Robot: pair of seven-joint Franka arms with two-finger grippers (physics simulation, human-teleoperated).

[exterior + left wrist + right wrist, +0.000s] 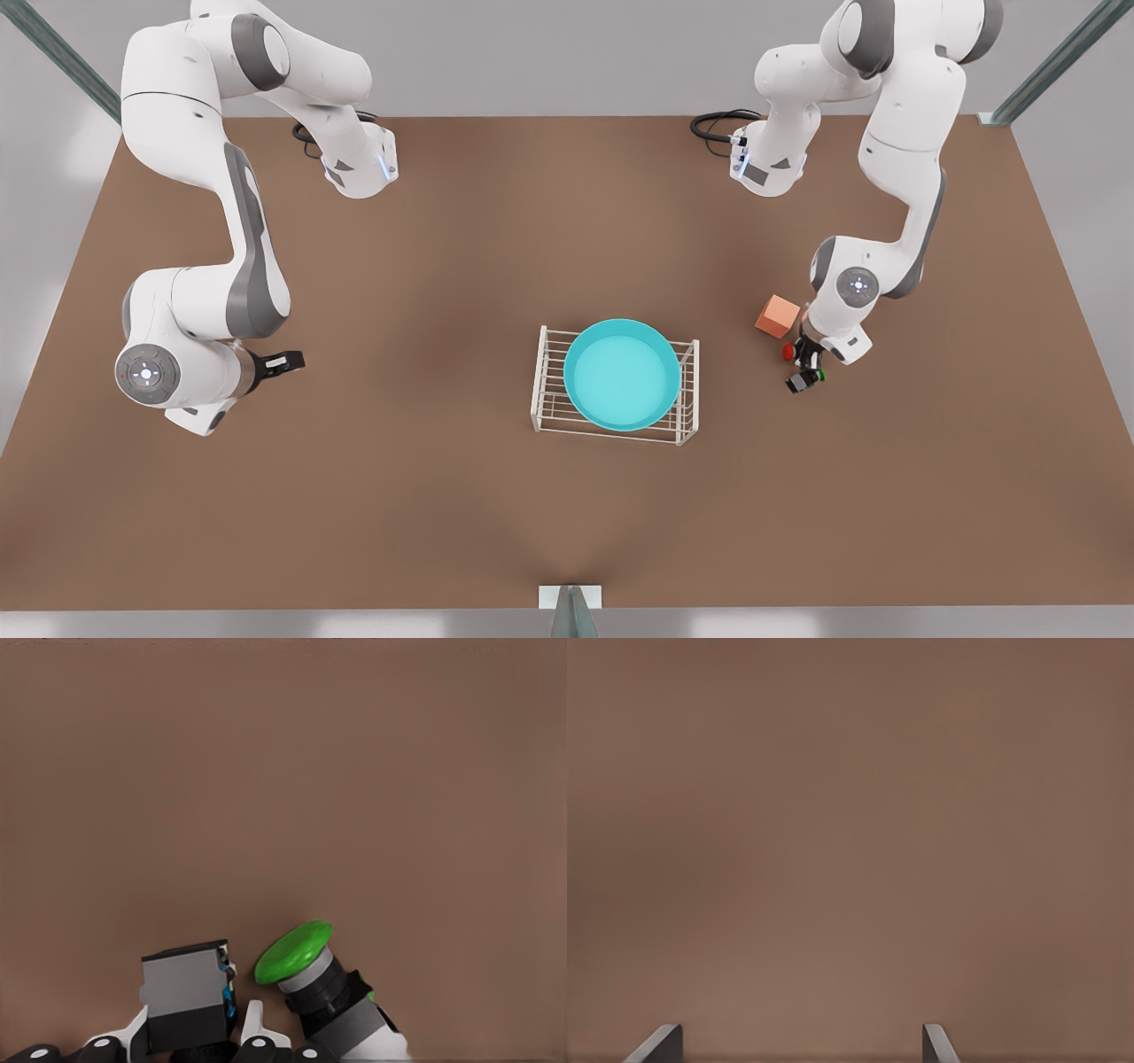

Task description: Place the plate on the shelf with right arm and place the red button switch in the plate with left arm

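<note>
Resting on the shelf: the plate [622, 374] sits on the white wire shelf [551, 409] near the table's middle, so step 1 of 2 looks done
Left to do: the red button switch [788, 352] lies on the table [443, 266], well apart from the plate, so step 2 is not yet done
Left gripper [806, 356]: down at the table on the front view's right, among the 2 switches; in the left wrist view its fingers [252, 1028] stand on either side of a black and grey switch body [188, 997], jaws closed in around it; whether they press it firmly I cannot tell
Green button switch [319, 979]: lies just beside that gripper, green cap tilted up
Orange cube [778, 316]: just beside the red cap, untouched
Right gripper [285, 361]: waits on the front view's left, well apart from everything; its fingertips [656, 1045] stand spread over bare table
Hidden: the red cap is out of the left wrist view, and the arm covers most of the switch in the front view, so that the gripped body belongs to the red one is a judgement
</note>
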